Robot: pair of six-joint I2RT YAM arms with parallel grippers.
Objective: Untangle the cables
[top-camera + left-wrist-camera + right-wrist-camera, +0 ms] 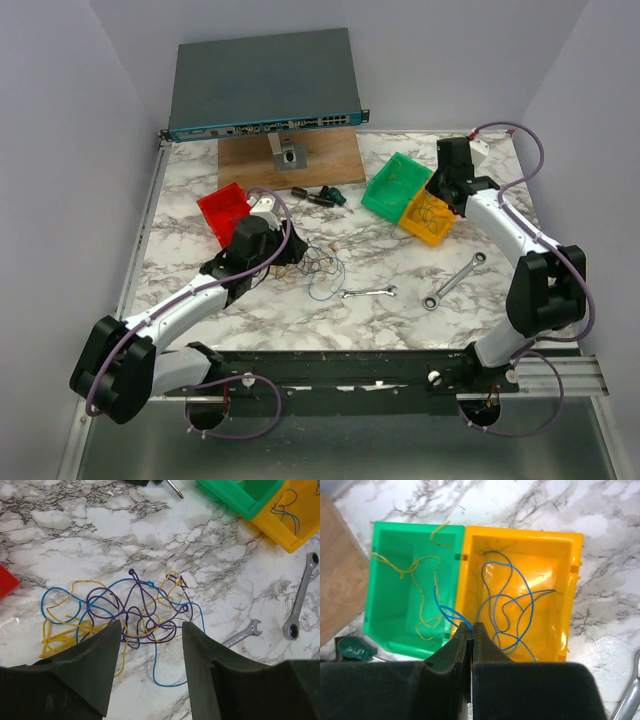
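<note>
Pale lilac walls (60, 120) on three sides. White tabletop (400, 270) with grey marble veining. Left gripper (151, 625) spread open, poised above the cables (131, 614), a blue, yellow and purple tangle lying on the marble. Right gripper (471, 626) clenched on a blue cable (437, 600), over the green bin (390, 605) and yellow bin (520, 532).

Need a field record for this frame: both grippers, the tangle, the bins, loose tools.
left gripper: open, holding nothing, poised over the cable tangle
right gripper: shut on blue cable, above where the two bins meet
cable tangle: blue, yellow and purple strands knotted together on the table
green bin: yellow strands inside
yellow bin: blue strands inside
tools: ratchet wrench and spanner lying right of the tangle
</note>
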